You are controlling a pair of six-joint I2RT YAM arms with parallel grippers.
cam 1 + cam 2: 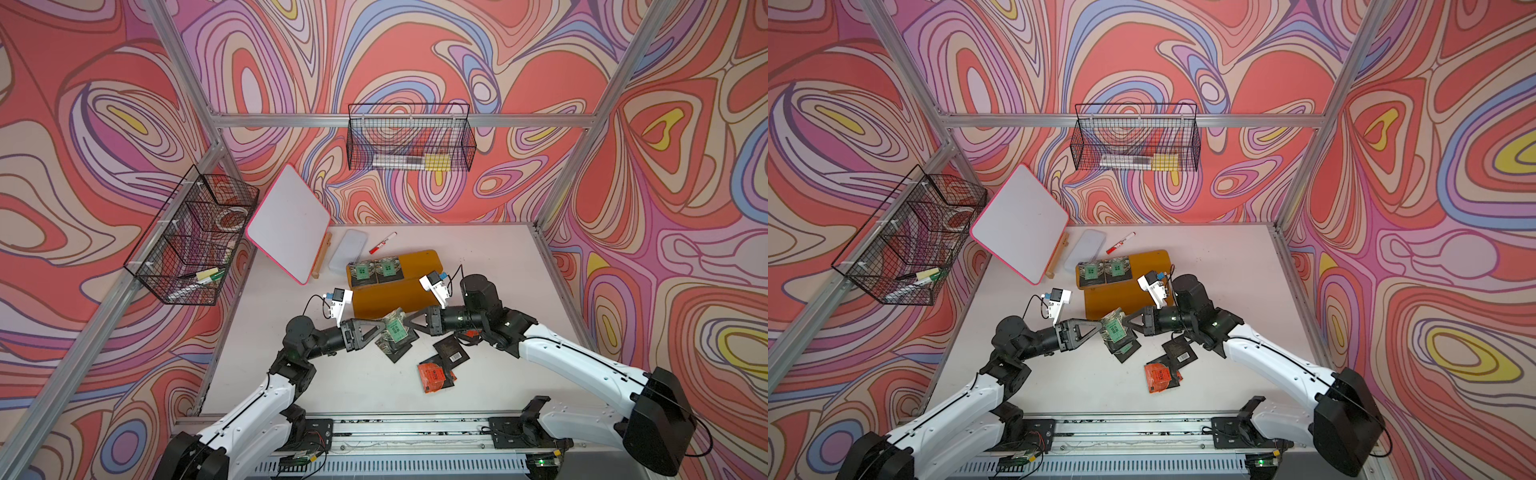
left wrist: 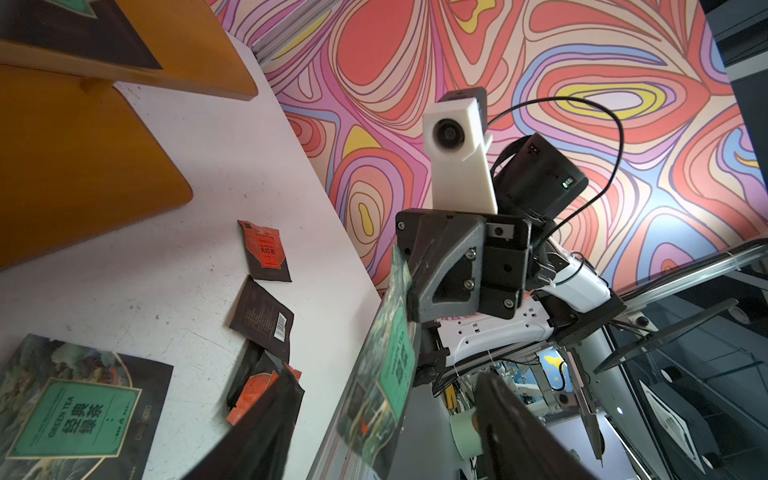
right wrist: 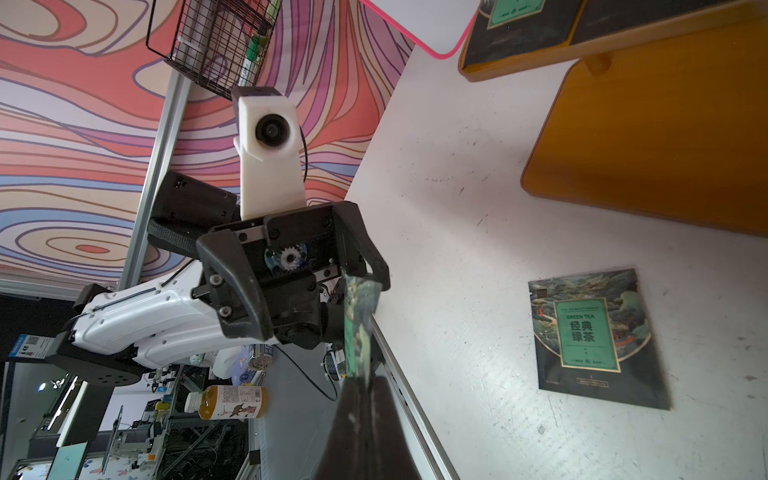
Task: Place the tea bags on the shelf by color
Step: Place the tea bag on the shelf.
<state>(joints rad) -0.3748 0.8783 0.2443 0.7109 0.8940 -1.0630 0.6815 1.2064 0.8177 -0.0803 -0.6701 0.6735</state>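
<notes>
Your right claw clamped a green tea bag above the table; your left claw stood apart beside it. 2 green bags lay on the shelf's upper board.

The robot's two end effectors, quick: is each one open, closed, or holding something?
Left end effector: open, jaws spread either side of the flat green-label tea bag.
Right end effector: closed on that same green-label tea bag, held up off the table.
</notes>
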